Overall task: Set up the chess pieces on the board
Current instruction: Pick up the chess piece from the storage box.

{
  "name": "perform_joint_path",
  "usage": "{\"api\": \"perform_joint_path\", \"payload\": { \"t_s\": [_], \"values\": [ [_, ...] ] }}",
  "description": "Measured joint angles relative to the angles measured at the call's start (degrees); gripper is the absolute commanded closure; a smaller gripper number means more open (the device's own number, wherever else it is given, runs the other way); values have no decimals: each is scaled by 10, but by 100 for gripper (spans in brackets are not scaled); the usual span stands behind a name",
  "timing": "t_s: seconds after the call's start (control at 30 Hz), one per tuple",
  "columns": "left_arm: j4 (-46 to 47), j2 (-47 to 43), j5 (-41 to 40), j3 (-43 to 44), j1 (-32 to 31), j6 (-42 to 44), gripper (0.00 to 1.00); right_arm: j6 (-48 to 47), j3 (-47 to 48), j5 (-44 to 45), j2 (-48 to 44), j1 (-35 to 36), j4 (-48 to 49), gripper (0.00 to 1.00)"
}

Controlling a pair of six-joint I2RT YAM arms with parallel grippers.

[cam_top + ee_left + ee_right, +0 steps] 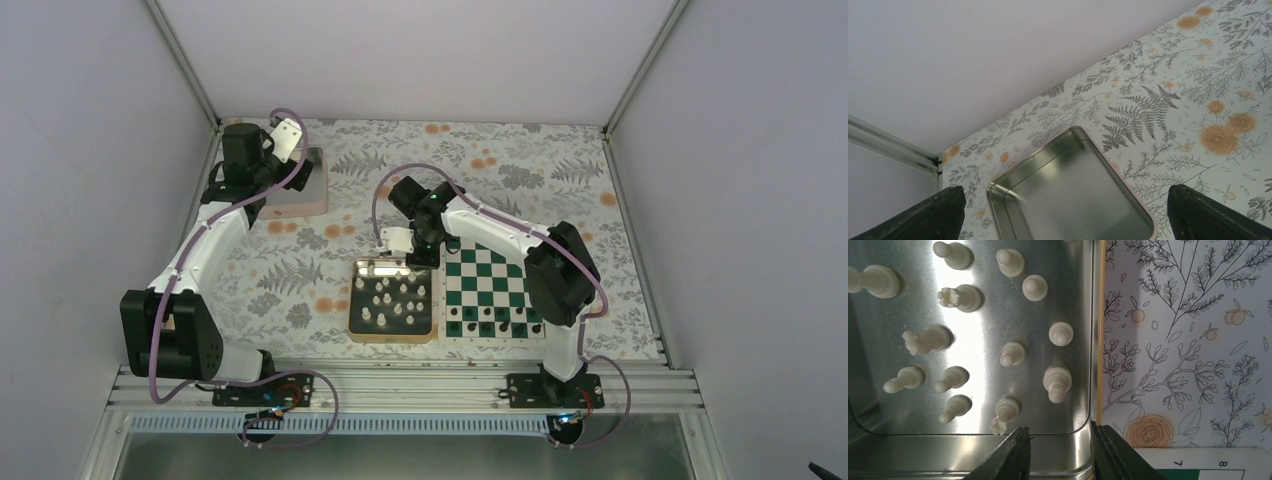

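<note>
Several small white chess pieces (1057, 381) stand in the gold-rimmed metal tray (1048, 450), which sits left of the green and white board (485, 280). From above, the pieces (392, 300) fill the tray (352, 300). My right gripper (410, 250) hangs over the tray's far right corner. In the right wrist view that gripper (1060, 432) has its jaws partly apart, one finger inside the tray and one at its outer wall, with no piece between them. A board corner (1208, 472) shows at the bottom. My left gripper (1063, 220) is open.
Small black pieces (490, 322) stand in the board's two near rows. An empty metal tin (1073, 195) lies under the left gripper at the table's far left (300, 190). Grey walls and aluminium posts enclose the floral table.
</note>
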Motion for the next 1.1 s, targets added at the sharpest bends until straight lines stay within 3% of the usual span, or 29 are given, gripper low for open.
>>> {"api": "perform_joint_path", "payload": {
  "t_s": [1.1],
  "values": [
    [0, 0, 1, -4, 0, 2, 0, 3, -9, 20, 44, 30, 31, 70]
  ]
}}
